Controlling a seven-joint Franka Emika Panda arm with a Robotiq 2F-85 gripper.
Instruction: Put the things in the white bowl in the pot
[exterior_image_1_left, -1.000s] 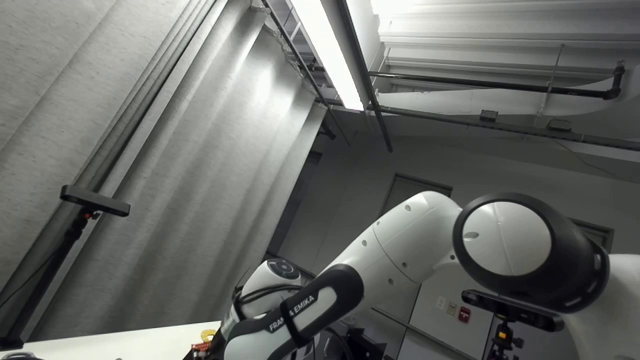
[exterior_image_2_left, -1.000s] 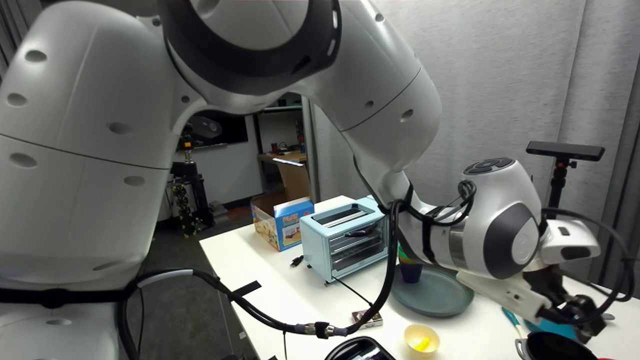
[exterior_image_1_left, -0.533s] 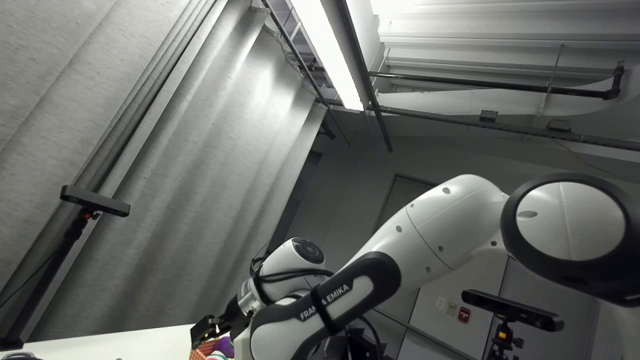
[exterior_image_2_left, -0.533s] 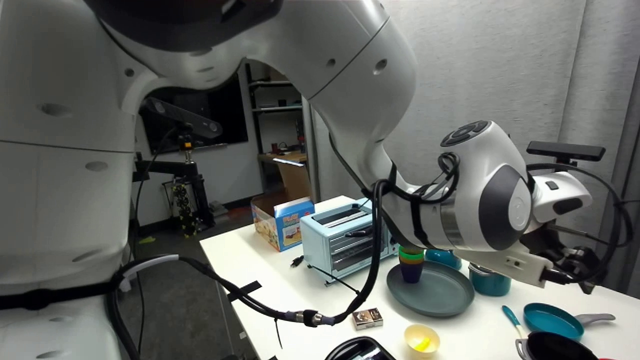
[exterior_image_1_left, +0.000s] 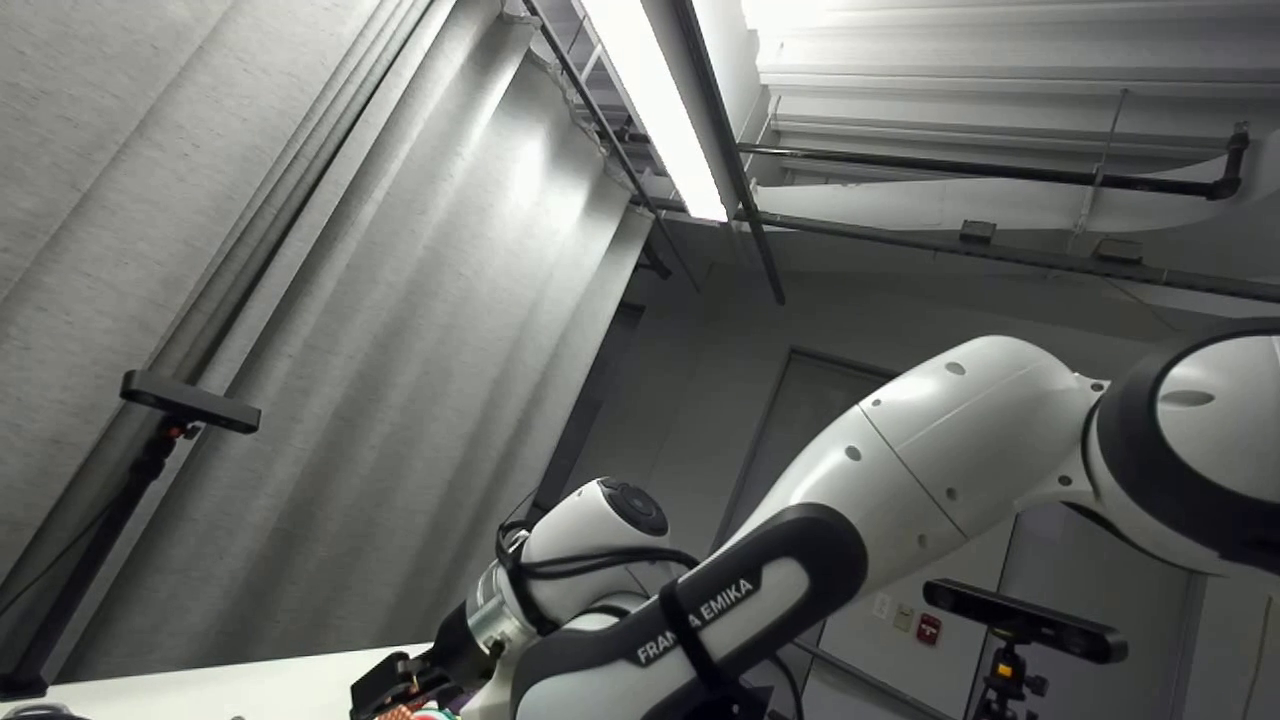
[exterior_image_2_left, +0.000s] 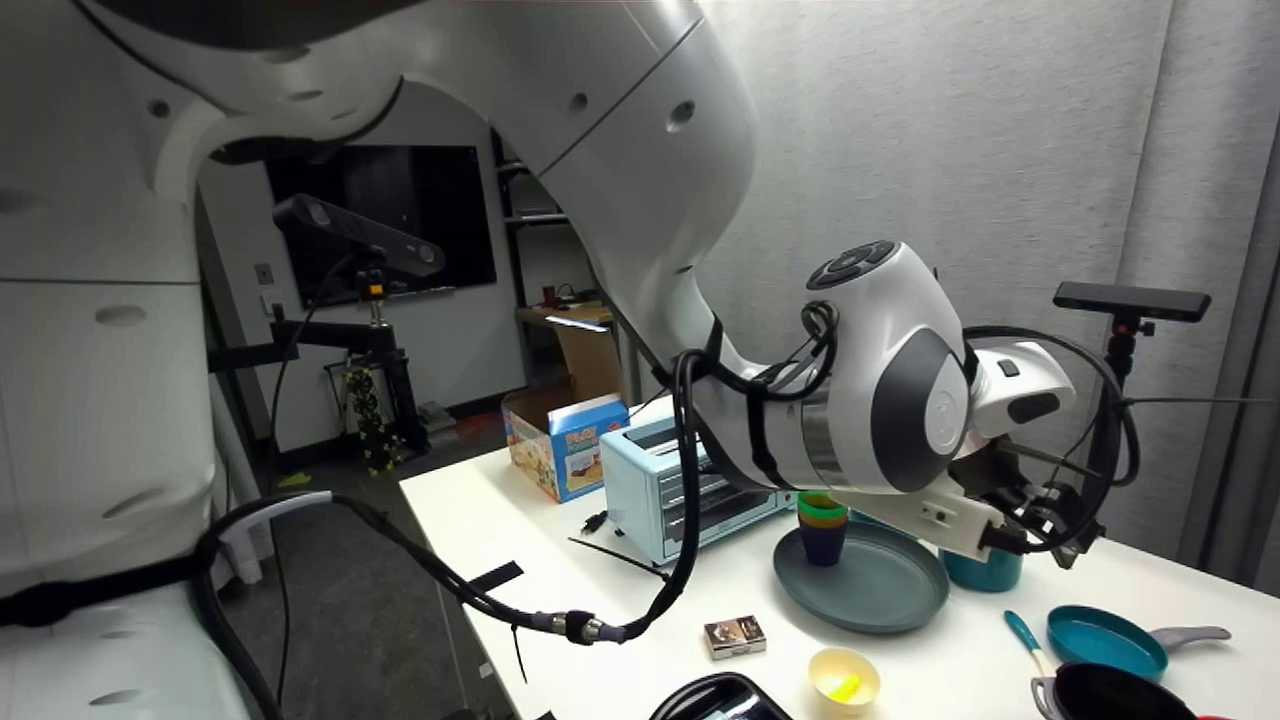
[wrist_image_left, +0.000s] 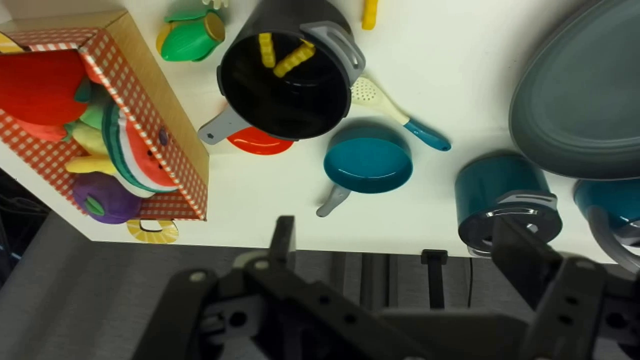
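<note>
The small pale bowl (exterior_image_2_left: 832, 664) stands on the table in an exterior view, with a yellow piece (exterior_image_2_left: 846, 688) inside. The black pot (wrist_image_left: 282, 107) with grey handles is at the top of the wrist view, with two yellow crinkled pieces (wrist_image_left: 294, 59) in it. Its rim also shows at the bottom of an exterior view (exterior_image_2_left: 1110, 690). My gripper (wrist_image_left: 395, 227) is open with nothing between its fingers, raised above the table near its edge. It also shows in both exterior views (exterior_image_2_left: 1075, 540) (exterior_image_1_left: 385, 690). The bowl is out of the wrist view.
A blue pan (wrist_image_left: 369, 162), a slotted spoon (wrist_image_left: 400, 112), a lidded teal pot (wrist_image_left: 500, 187) and a large grey plate (wrist_image_left: 580, 90) lie around. A checked box (wrist_image_left: 165, 125) holds plush fruit. A yellow piece (wrist_image_left: 370, 14) lies on the table. A toaster oven (exterior_image_2_left: 640, 490) stands farther back.
The gripper has risen from near the black pot and moved left in an exterior view, back toward the robot's base. The bowl and its yellow piece look unchanged.
</note>
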